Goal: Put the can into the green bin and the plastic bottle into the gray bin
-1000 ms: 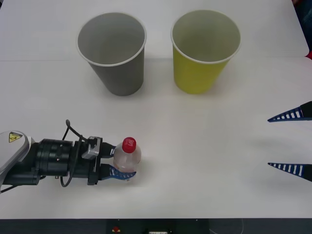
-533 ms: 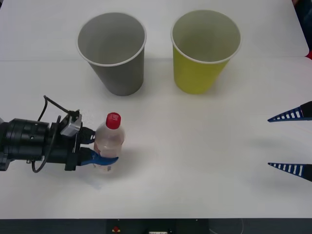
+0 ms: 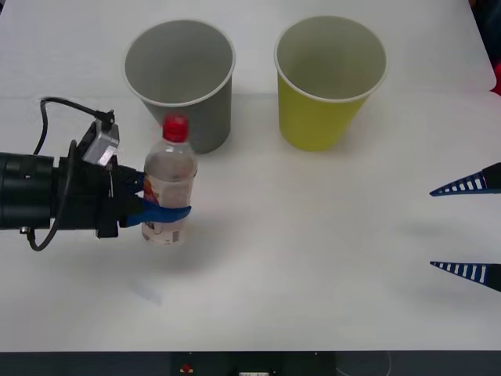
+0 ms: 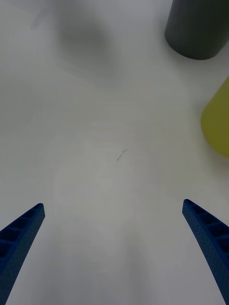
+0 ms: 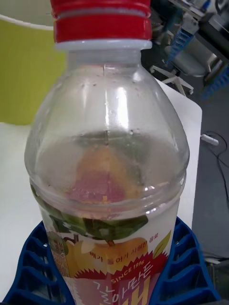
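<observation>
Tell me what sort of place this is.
Probably a robotics lab test bench: a plain white table holding two paper cups as bins, the gray bin and the green bin, while the left gripper holds the plastic bottle; equipment and cables stand behind.

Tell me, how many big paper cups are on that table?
2. The gray bin stands at the far side, left of the green bin. Both are upright and open. The plastic bottle in the left gripper isn't a cup.

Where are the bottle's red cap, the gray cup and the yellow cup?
red cap [image 3: 175, 128], front view, its top.
gray bin [image 3: 196, 125], front view, outer wall.
green bin [image 3: 317, 121], front view, outer wall.
</observation>
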You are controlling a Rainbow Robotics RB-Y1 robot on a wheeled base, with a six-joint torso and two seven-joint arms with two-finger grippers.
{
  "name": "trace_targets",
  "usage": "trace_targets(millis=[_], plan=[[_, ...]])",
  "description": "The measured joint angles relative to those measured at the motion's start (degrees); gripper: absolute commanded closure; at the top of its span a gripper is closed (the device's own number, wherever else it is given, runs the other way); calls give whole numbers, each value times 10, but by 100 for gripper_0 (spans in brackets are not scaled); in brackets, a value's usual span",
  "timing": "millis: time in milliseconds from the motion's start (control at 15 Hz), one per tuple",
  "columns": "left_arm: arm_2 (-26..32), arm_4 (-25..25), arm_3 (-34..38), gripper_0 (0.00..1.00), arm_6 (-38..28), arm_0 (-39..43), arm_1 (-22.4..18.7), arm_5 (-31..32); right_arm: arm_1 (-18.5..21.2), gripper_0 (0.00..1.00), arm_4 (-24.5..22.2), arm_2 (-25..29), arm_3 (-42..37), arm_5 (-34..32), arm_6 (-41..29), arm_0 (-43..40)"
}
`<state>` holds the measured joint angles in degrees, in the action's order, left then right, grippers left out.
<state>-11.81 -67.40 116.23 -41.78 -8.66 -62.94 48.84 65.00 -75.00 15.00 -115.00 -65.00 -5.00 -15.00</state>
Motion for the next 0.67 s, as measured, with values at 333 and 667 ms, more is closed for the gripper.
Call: trace_targets(millis=[333,667], plan=[[80,-60,58,100,-174,0,-70,-42,0,0,0,0,0,0,0,0],[125,-118,60,100,-353,-38,-120,-41,0,0,0,0,0,0,0,0]])
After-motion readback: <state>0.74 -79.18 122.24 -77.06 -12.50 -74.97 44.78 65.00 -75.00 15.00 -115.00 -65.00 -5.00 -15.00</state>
